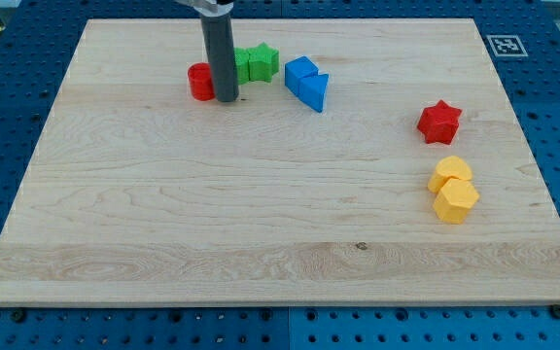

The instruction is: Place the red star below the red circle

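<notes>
Your rod has no jaws to report, just my tip (227, 99), planted at the view's upper left, touching or just beside the red circle (200, 82) at its 3 o'clock side, with the green blocks (257, 62) just past it at about 2 o'clock. Step in hand, as I judge it: nothing done on the star yet, you're at the goal end of the board, not the work end. The red star (439, 122) sits well apart, roughly 4 o'clock from the circle, near the view's right edge of the wooden board (163, 224). It looks like a small chunky star, solid red, lying flat, nothing touching it; the two yellow blocks (452, 190) are stacked close together at its 6 o'clock, near but clear. The blue blocks (307, 83) sit between the star and the circle, up at the star's 10 o'clock. Next move calls for getting the tip round to the star's 3 o'clock side, then pushing toward 9 o'clock across the open middle, keeping below the blue pair, and stopping at the circle's 6 o'clock. A star's points may make it spin off line, so expect corrections.
</notes>
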